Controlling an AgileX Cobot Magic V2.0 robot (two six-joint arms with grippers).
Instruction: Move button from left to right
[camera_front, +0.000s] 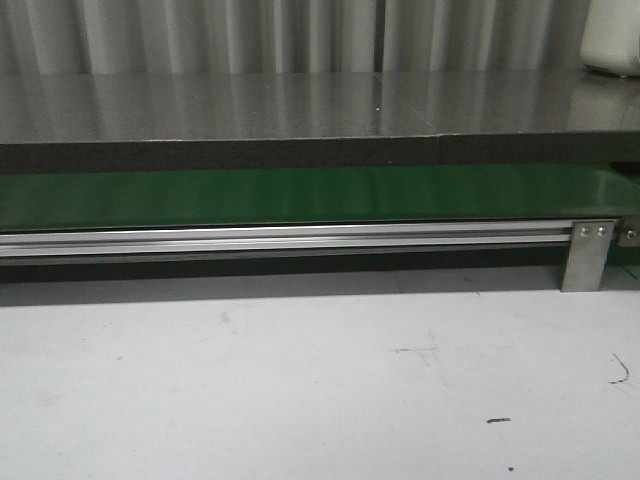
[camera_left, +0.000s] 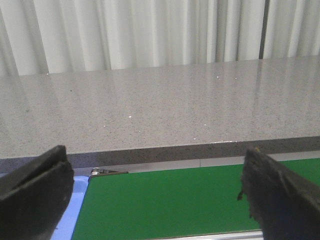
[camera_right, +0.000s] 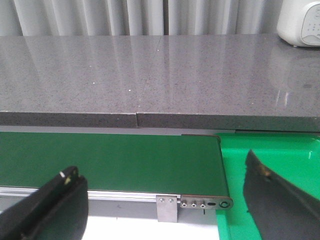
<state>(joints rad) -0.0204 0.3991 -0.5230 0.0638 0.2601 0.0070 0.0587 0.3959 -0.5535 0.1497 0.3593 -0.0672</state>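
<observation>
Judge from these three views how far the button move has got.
Nothing looks done: no button shows on the green belt in any view. In hand: nothing; the left tool and the right tool both stand open and empty above the belt. Everything is left, starting with the button appearing.

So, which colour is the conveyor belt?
The belt is green, plain with no pattern; it shows best in the right wrist view.
</observation>
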